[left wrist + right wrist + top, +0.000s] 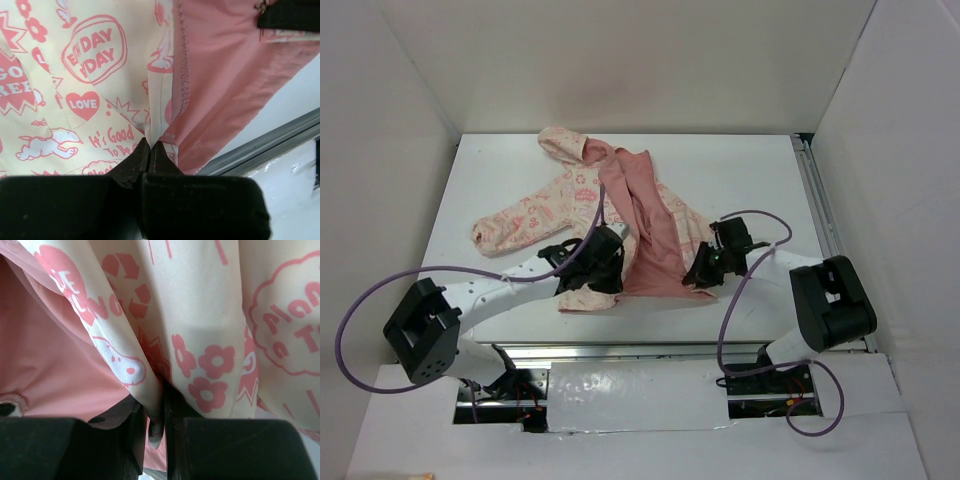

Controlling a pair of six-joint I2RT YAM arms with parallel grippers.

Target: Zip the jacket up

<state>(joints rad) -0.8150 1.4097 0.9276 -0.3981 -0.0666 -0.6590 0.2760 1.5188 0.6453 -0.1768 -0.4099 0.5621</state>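
Far to the left of the left gripper [612, 245], a limp long sleeve [515, 222] of the jacket [570, 195]: thin soft cloth, pale cream with pink printed hearts, flowers, clouds and bubble lettering, lying flat and slightly rumpled on the smooth white counter [750, 170]. Beyond that gripper, toward the far wall, a crumpled hood [565, 145] in the same print. From its own wrist, left gripper [150, 150] with black wedge-shaped fingers brought fully together, tips meeting on a raised fold of the jacket [90, 75] at its front edge, cloth drawn up into a small peak between them. Immediately left of those tips, printed cream outer fabric; immediately right, a stitched seam [183, 65], then smooth matte salmon-pink lining [235, 75] hanging in soft folds. Between the two grippers, the jacket front spread wide, lining [645, 235] upward, a broad pink panel narrowing toward the hood. Just past the right edge of that panel, the right gripper [703, 268], low on the cloth. From its own wrist, right gripper [157, 415] nearly closed, blocky black fingers leaving only a slim gap packed with a pinched pleat of the jacket [210, 315]. Left of that pleat, plain pink lining [50, 370]; right of it, more cream cloth with pink flowers and a cloud-shaped speech bubble, draped in long vertical creases.
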